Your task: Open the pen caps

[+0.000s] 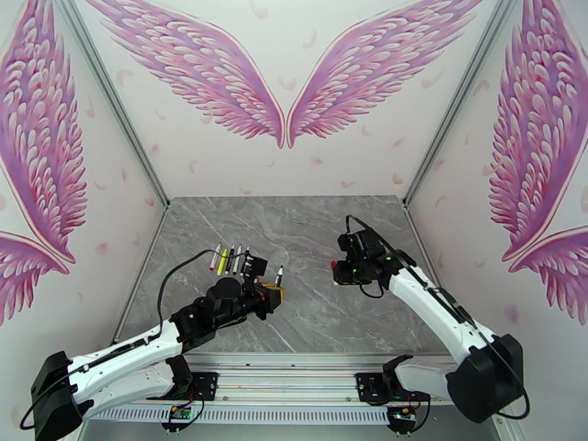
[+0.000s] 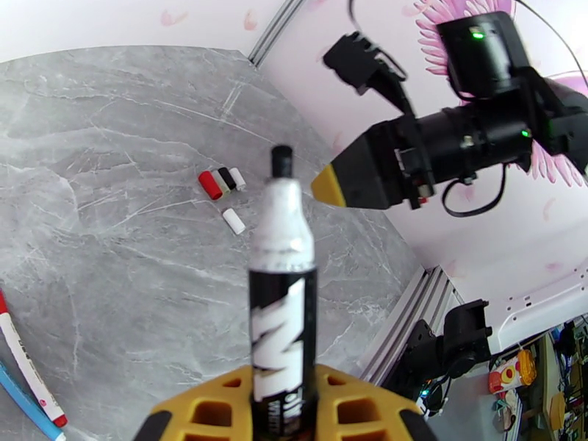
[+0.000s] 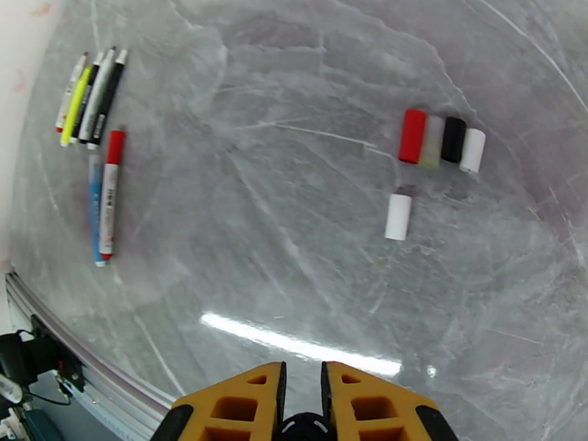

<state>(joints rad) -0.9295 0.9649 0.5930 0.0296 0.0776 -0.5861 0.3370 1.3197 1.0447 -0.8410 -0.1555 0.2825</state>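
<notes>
The left gripper (image 2: 283,398) clamps a black-and-white marker pen (image 2: 279,288), whose uncapped tip points toward the top of the frame. The right gripper (image 3: 302,391) sits slightly open at bottom centre. Well above it, four pen caps (image 3: 441,140) lie in a row at upper right, with a lone white cap (image 3: 398,216) just below them.

Left wrist view: held pen (image 2: 283,303), lower barrel hidden between left fingers (image 2: 213,409), cut off by bottom edge; barrel print blurred, unreadable. Cut by left edge: red-ended pen (image 2: 29,369) and blue pen (image 2: 26,406). Right wrist view: dark round object (image 3: 303,426) between right fingers (image 3: 235,406), cut by bottom edge; identity unclear. Top view: row of pens (image 1: 223,260) small but distinct.
</notes>
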